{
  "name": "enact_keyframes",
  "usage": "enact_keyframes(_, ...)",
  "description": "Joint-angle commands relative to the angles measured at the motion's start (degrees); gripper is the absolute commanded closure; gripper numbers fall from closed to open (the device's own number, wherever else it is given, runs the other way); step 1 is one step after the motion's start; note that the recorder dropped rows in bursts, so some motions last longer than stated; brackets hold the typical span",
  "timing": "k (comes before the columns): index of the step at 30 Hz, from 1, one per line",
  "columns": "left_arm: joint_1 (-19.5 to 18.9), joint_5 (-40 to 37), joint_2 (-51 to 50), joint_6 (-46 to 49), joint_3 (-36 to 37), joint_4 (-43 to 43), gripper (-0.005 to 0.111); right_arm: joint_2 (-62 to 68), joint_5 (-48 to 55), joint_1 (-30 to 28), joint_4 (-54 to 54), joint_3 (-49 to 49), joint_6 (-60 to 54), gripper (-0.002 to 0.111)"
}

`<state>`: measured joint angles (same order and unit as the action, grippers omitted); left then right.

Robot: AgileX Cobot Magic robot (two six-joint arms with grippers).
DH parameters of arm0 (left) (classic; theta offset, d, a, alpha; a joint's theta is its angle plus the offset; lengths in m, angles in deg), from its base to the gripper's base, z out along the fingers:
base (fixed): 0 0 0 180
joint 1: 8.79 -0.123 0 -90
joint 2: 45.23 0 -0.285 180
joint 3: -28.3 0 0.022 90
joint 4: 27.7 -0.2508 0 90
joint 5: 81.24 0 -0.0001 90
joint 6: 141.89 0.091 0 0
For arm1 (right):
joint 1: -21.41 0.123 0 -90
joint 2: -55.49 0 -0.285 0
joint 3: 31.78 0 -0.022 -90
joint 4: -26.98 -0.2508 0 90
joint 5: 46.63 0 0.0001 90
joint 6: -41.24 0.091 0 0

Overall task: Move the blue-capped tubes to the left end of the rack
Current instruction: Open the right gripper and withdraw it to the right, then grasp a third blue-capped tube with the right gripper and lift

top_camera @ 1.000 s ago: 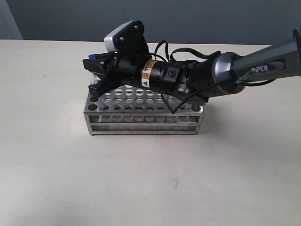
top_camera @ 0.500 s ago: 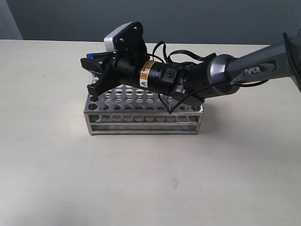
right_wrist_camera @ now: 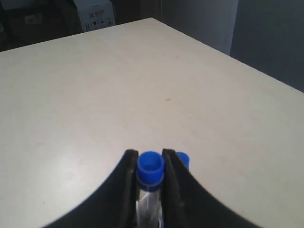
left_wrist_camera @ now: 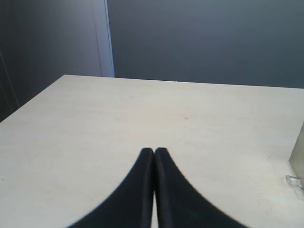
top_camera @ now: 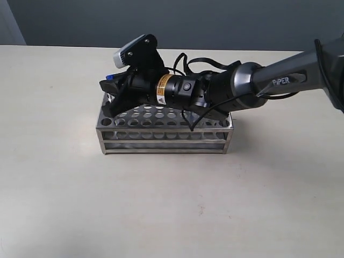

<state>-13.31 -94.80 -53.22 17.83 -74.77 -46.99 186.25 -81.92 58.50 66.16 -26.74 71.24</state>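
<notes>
The steel rack stands in the middle of the table. My right gripper reaches across over the rack's left end. It is shut on a blue-capped tube, gripped just under the cap, its clear body running down between the fingers. A second blue cap shows just behind one finger. In the exterior view only one blue cap peeks out above the fingers; other tubes are hidden by the arm. My left gripper is shut and empty over bare table, and is out of the exterior view.
The right arm and its cable lie across the back of the rack, covering much of the top plate. A pale object shows at the edge of the left wrist view. The tan table spreads around the rack.
The right gripper has tilted and dropped lower toward the rack's left end with the tube in it. The rack has not moved.
</notes>
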Motion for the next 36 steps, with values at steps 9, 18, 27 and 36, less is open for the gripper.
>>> enact_keyframes(9, 0.51, 0.25, 0.21, -0.17, 0.19, 0.22, 0.106, -1.03, 2.23, -0.46, 2.81, -0.17, 3.14, 0.064)
enact_keyframes(18, 0.51, 0.25, 0.21, -0.17, 0.19, 0.22, 0.106, -12.46, 13.73, -1.23, 3.10, 0.67, -3.25, 0.064)
enact_keyframes(27, 0.51, 0.25, 0.21, -0.17, 0.19, 0.22, 0.106, -27.29, 7.63, -14.90, -7.16, 20.82, -7.83, 0.068)
enact_keyframes(36, 0.51, 0.25, 0.21, -0.17, 0.19, 0.11, 0.106, -21.17, -1.09, -20.43, -16.52, 27.69, -14.12, 0.062)
